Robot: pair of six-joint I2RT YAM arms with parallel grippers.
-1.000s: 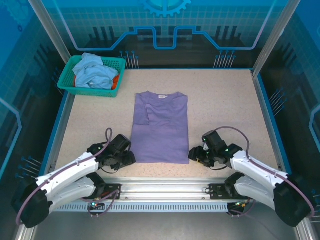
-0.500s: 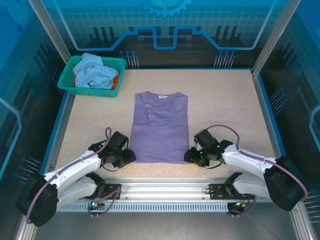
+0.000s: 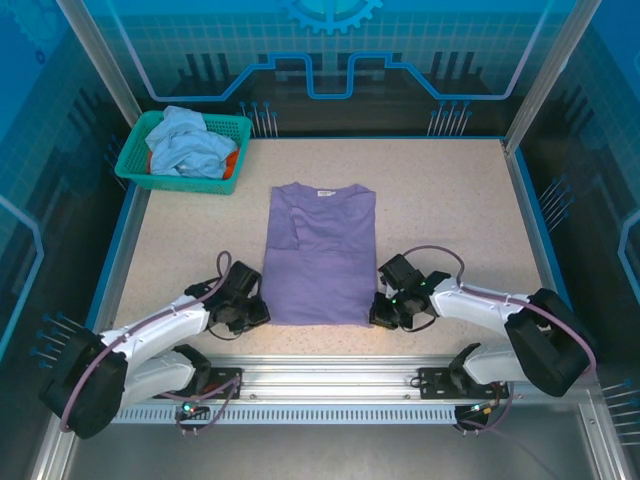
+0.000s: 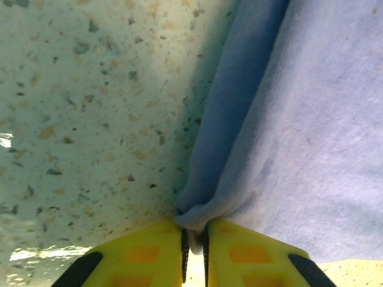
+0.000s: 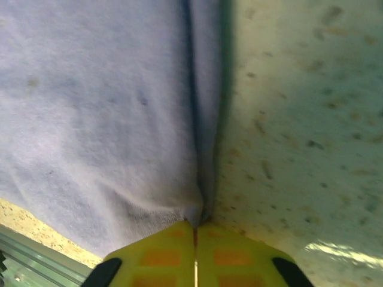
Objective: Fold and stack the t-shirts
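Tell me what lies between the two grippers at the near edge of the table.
The bottom hem of the lavender cloth t-shirt spans from the left gripper to the right gripper, each pinching a corner, as the top view shows.

Cloth items: three t-shirts, namely one lavender-purple t-shirt (image 3: 320,255), one light-blue t-shirt (image 3: 190,145) and one orange t-shirt (image 3: 232,165), of which little shows. Containers and surfaces: one teal mesh basket (image 3: 130,165) and one speckled table (image 3: 450,220). Machinery: two white robot arms, the left arm (image 3: 150,335) and the right arm (image 3: 490,305), carrying two grippers, one left gripper (image 3: 262,312) and one right gripper (image 3: 376,315), each with two yellow fingers (image 4: 137,257), four in all.
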